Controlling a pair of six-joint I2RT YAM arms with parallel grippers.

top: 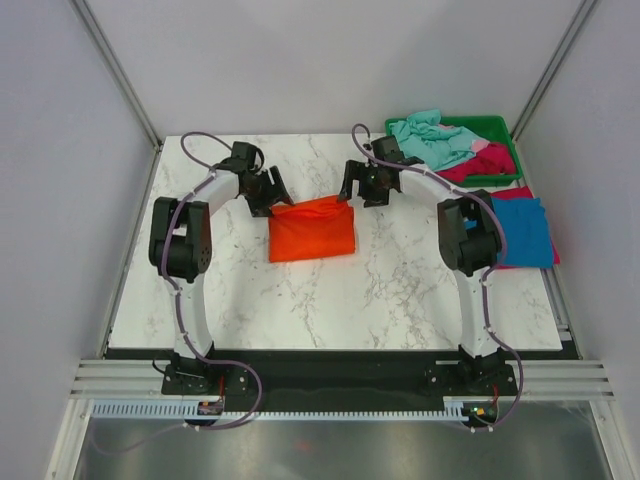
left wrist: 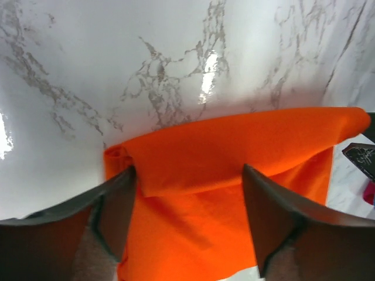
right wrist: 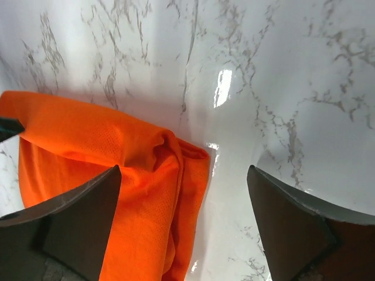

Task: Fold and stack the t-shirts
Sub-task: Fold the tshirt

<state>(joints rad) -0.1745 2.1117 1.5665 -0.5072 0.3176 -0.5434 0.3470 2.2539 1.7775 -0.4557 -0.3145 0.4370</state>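
Two-handed, hovering at the far corners of the orange t-shirt [top: 312,230], with the green tray [top: 492,121] off to its far right. Holding left gripper [top: 266,194] and right gripper [top: 352,188] wide open, gripping nothing. Probably best pinching the shirt's right side with the right gripper alone.

There is one desk [top: 400,300]. There are two robot arms, the left arm [top: 185,250] and the right arm [top: 465,235]. Each arm has two fingers, so that makes four: the left fingers [left wrist: 111,205] and the right fingers [right wrist: 82,216]. There is one green tray [top: 495,126]. There is one orange t-shirt [top: 312,230]. There is one blue t-shirt [top: 522,232]. There is one light teal t-shirt [top: 428,137]. There seem to be two pink ones: the pink t-shirt in the tray [top: 485,165] and the pink t-shirt under the blue one [top: 515,192]. That makes five t-shirts, but the heap in the tray is too bunched up to count for sure.
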